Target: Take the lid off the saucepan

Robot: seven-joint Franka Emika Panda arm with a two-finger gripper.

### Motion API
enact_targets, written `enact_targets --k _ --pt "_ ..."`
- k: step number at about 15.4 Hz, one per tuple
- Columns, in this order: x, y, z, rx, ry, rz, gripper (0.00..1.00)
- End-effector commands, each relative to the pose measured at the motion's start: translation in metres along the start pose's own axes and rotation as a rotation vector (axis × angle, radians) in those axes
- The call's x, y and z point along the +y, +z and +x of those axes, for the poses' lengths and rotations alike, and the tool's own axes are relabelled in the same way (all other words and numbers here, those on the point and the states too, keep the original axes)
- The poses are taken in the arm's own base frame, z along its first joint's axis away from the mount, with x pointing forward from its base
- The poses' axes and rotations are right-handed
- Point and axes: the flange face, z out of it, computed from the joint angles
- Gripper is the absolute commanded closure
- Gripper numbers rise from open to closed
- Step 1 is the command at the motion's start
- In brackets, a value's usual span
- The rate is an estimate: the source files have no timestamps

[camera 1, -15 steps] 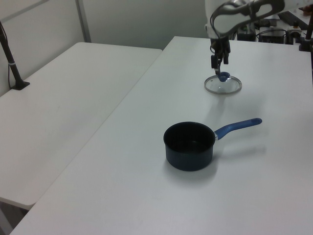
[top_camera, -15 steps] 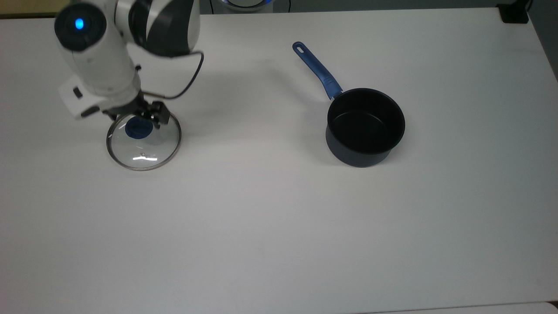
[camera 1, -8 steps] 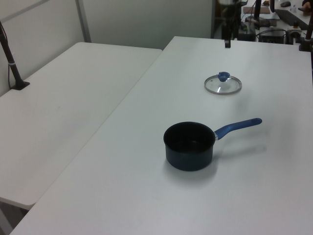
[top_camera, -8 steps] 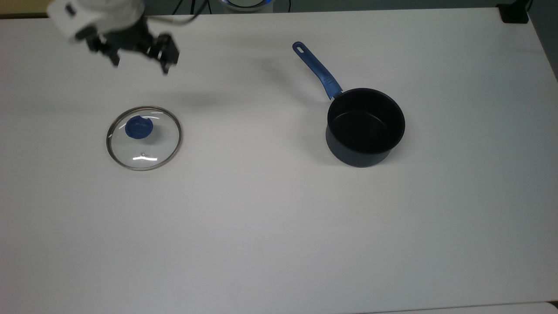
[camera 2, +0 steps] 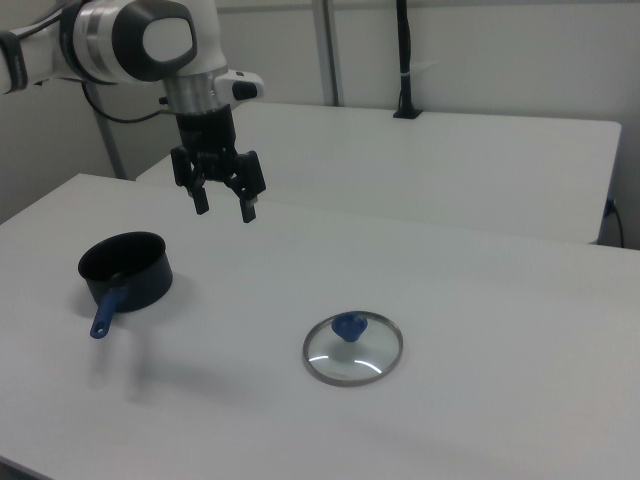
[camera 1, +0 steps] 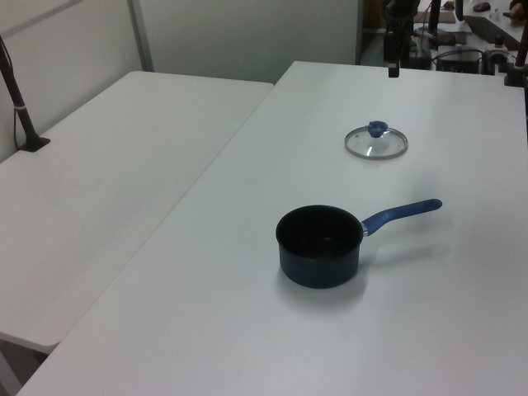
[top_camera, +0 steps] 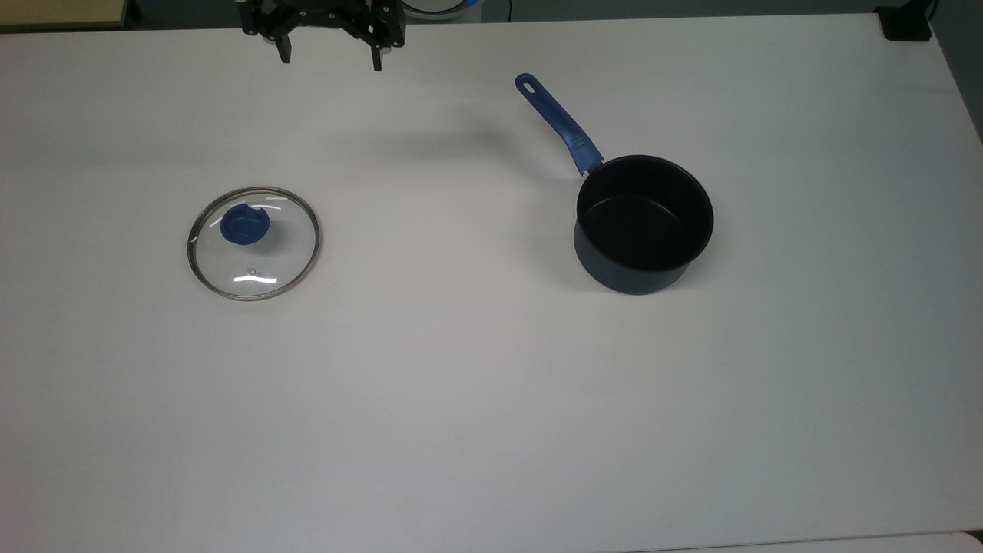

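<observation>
I see a white bench (camera 1: 247,330) with a second white table (camera 1: 107,165) just beside it, a narrow gap between them. A black post (camera 2: 404,60) is clamped at that table's far edge. Behind stand pale walls (camera 2: 480,50) and grey partition uprights (camera 1: 139,35). Light is even.

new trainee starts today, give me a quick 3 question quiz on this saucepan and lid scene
1. True or false: the glass lid sits on the saucepan.
2. The gripper is: A) shut on the lid's blue knob; B) open, raised above the white table, holding nothing; C) inside the saucepan.
3. In the top view, toward which corner does the saucepan's blue handle point?

Key
1. False: the lid lies flat on the table, well apart from the saucepan, on the top view's left.
2. B
3. The top view's upper left.
</observation>
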Motion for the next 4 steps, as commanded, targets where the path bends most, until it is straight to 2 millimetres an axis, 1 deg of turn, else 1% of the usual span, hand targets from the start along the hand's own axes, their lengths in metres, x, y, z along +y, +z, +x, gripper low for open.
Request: enact_targets --k 1,3,4 --pt "0.0048 0.0083 -0.0023 0.001 0.020 -0.001 0.00" --pt "0.0063 0.0108 -0.0009 -0.002 0.024 -0.001 0.00" --pt "0.0106 0.0104 -0.0011 -0.002 0.030 -0.001 0.00"
